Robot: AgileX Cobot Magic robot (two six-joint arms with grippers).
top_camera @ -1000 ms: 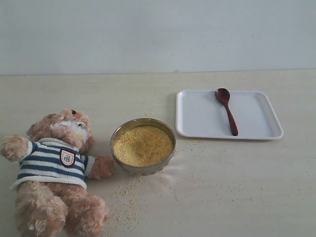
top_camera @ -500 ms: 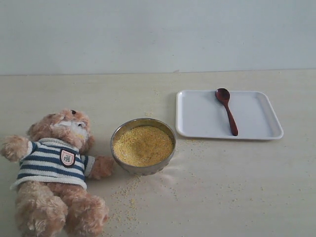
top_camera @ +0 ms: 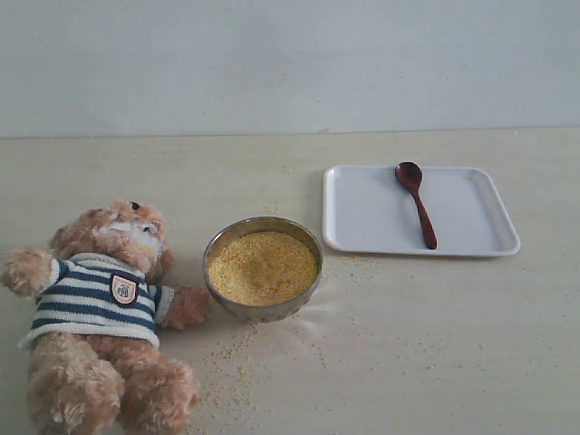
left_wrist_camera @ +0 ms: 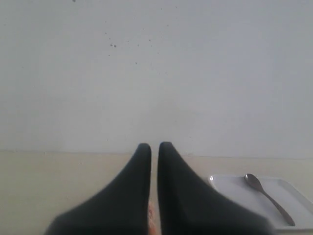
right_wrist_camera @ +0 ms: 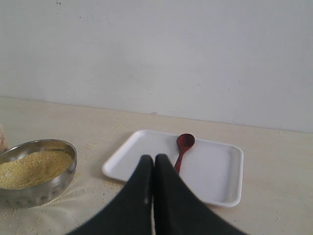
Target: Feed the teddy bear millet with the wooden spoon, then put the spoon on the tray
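The teddy bear [top_camera: 104,313] in its striped shirt lies on its back at the front left of the table. The steel bowl [top_camera: 263,268] of yellow millet [top_camera: 263,266] stands beside its paw. The wooden spoon [top_camera: 416,204] lies on the white tray [top_camera: 362,217] at the back right, bowl end away from me. Neither arm shows in the exterior view. My left gripper [left_wrist_camera: 154,147] is shut and empty, the tray [left_wrist_camera: 230,188] and spoon [left_wrist_camera: 268,197] far off to one side. My right gripper [right_wrist_camera: 153,159] is shut and empty, short of the tray [right_wrist_camera: 215,171], its fingers hiding part of the spoon [right_wrist_camera: 184,147] handle.
Loose millet grains [top_camera: 231,358] lie scattered on the beige table in front of the bowl [right_wrist_camera: 34,171] and near the tray's corner. A plain pale wall [top_camera: 290,63] stands behind the table.
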